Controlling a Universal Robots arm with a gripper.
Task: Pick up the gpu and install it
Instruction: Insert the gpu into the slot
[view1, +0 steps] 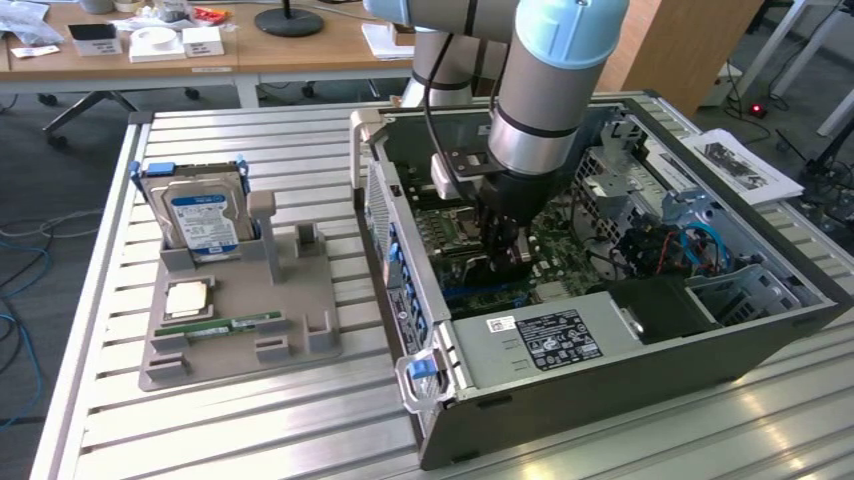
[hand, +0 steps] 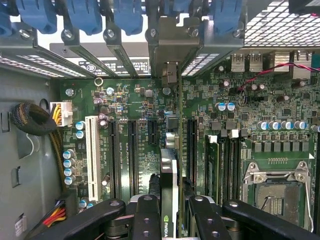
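Note:
The gpu (hand: 169, 165) is seen edge-on, a thin card with a metal end bracket (hand: 170, 72) reaching toward the case's rear slot openings. It stands upright over the black expansion slots of the green motherboard (hand: 135, 105); whether it is seated in a slot I cannot tell. My gripper (hand: 170, 212) is shut on the gpu, with a black finger (hand: 145, 215) on each side of the card. In the exterior view the gripper (view1: 507, 258) reaches straight down inside the open computer case (view1: 400, 250), low over the motherboard.
A grey holder (view1: 240, 345) on the slatted table carries a hard drive (view1: 200, 215), a processor chip (view1: 187, 297) and a memory stick (view1: 234, 323). Inside the case are the processor socket (hand: 272, 192), a white slot (hand: 91, 155), bundled cables (hand: 30, 120) and the power supply (view1: 554, 340).

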